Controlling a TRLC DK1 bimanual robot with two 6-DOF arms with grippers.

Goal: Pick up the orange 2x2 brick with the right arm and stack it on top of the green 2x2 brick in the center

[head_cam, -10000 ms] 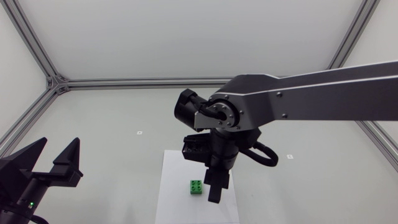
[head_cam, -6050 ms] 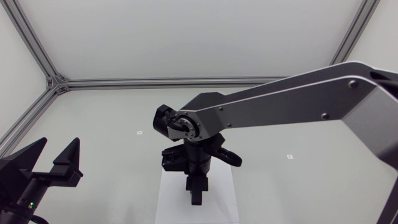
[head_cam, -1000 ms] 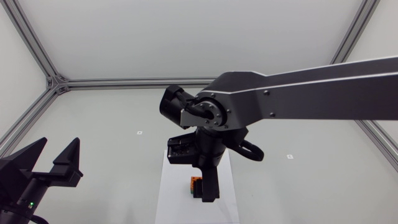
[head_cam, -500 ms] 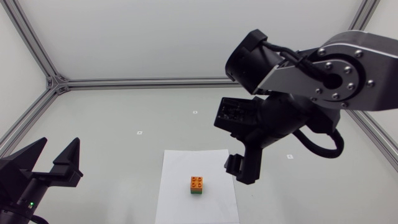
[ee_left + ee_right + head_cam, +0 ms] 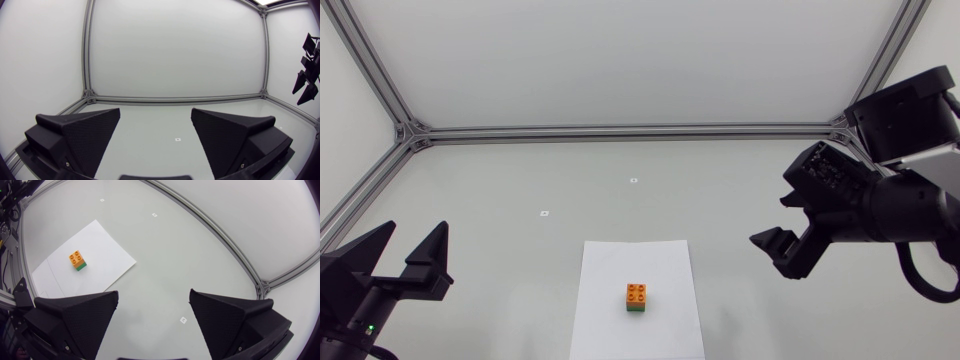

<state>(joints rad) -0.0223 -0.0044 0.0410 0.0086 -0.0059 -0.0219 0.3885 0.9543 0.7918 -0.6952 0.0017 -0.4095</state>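
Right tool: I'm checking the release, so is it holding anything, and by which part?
Nothing. The right tool is open and empty; the orange brick sits on the green brick, apart from it.

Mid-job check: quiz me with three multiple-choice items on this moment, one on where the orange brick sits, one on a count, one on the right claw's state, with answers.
1. Where is the orange brick relative to the green brick?
A) beside it
B) on top of it
C) under it

2. How many bricks show in all?
A) one
B) two
C) three

3. The right claw is:
A) open and empty
B) shut on the orange brick
C) shut on the green brick

Answers:
1 B: the orange studs sit directly over the green layer, as one stack on the white sheet.
2 B: only that orange-on-green stack is visible in the head and right wrist views.
3 A: its fingers stand apart with nothing between them, well away from the stack.
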